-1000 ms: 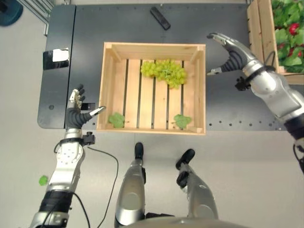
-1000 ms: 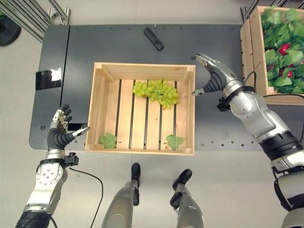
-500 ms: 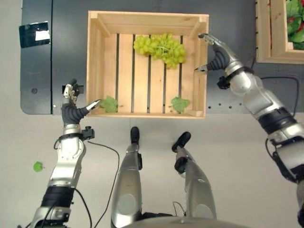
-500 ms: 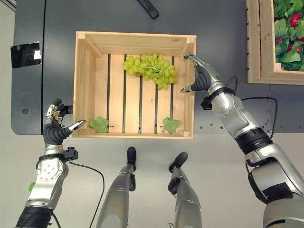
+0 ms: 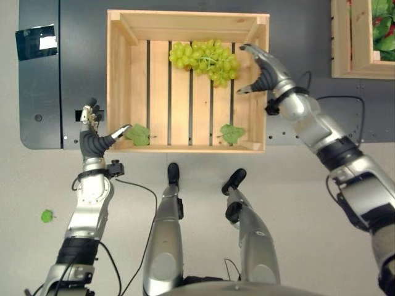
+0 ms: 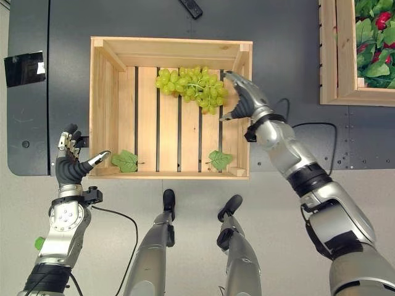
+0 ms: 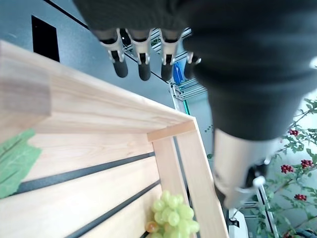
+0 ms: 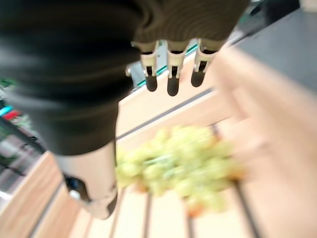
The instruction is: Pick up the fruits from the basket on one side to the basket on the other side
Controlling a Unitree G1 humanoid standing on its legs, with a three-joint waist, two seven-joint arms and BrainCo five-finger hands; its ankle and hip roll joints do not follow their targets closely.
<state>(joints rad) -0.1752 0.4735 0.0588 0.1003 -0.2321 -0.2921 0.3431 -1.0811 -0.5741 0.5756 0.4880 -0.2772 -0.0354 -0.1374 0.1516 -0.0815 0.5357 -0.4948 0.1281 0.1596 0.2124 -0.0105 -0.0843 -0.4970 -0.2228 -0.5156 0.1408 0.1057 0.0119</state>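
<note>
A bunch of green grapes [image 5: 203,58] lies at the back of an open wooden slatted crate [image 5: 116,74] on the dark table. My right hand [image 5: 265,69] hovers inside the crate's right wall, just right of the bunch, fingers spread open and empty. In the right wrist view the grapes [image 8: 173,168] show just past its straight fingers [image 8: 169,74]. My left hand [image 5: 92,140] stays open by the crate's near left corner, its thumb over the wood. The left wrist view shows the grapes [image 7: 171,215] far across the crate.
Two green leaves [image 5: 139,134] [image 5: 232,132] lie near the crate's front wall. A second wooden crate [image 5: 342,43] with leaves and red fruit stands at the far right. A black bar-shaped object [image 6: 190,7] lies behind the crate. A leaf [image 5: 47,216] lies on the floor.
My right hand has moved left, from over the crate's right wall to inside it, closer to the grapes. The view has shifted a little. The left hand has moved down.
</note>
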